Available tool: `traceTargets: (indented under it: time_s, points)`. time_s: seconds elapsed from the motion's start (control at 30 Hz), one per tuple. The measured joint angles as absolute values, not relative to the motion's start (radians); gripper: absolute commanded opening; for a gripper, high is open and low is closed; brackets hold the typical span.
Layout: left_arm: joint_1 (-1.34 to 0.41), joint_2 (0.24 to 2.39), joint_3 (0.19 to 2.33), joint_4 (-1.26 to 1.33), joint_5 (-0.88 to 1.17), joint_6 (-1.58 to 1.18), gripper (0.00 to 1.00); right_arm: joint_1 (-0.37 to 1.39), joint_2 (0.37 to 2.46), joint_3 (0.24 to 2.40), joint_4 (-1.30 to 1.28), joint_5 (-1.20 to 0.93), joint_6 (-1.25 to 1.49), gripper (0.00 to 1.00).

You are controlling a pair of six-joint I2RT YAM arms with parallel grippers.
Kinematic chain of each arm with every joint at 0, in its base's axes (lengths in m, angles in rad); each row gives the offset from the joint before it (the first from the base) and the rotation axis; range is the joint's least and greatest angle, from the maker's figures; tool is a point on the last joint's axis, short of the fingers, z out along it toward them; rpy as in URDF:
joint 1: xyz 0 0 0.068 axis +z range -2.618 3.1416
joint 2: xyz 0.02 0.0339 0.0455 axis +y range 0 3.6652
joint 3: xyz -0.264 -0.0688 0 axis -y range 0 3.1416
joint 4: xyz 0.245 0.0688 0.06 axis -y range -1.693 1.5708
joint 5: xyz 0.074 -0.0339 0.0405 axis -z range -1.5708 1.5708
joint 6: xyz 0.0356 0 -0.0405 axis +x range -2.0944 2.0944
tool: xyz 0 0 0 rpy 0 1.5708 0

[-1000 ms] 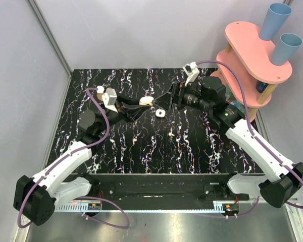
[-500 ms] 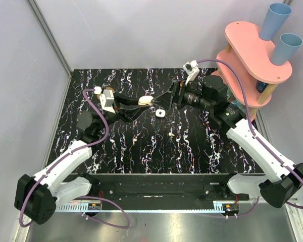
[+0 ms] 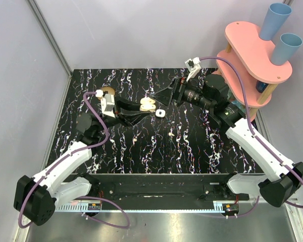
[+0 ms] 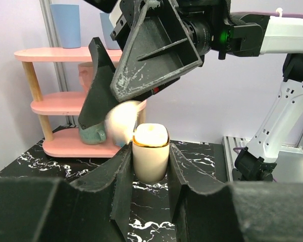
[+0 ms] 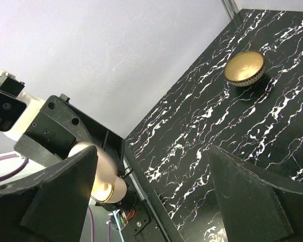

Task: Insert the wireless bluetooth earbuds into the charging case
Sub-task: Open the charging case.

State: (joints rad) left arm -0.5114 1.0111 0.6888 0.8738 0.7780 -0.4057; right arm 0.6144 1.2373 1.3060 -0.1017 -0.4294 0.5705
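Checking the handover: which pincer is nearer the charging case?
Left. The left pincer is shut on the charging case; the right pincer is open, just above and beside it.

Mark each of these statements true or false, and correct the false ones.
1. The left gripper is clamped on the charging case. True.
2. The right gripper is shut. False: its jaws stand wide open, with nothing between them.
3. The case's lid is closed. False: it stands open.
4. Two blue cups stand on top of the pink shelf. True.
5. The brass bowl sits on the shelf. False: it rests on the black table.
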Motion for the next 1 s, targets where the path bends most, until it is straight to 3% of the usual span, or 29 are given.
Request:
traceTargets:
  time_s: [0.57,1.0]
  points:
    - [-0.515,0.936,0.628,0.781,0.578,-0.318,0.00,0.614,1.192,1.262,-0.002,-0.430,0.580,1.00]
    - [-0.515,0.946,0.641,0.780,0.599,-0.323,0.00,0.614,1.227,1.262,-0.005,-0.548,0.577,0.96]
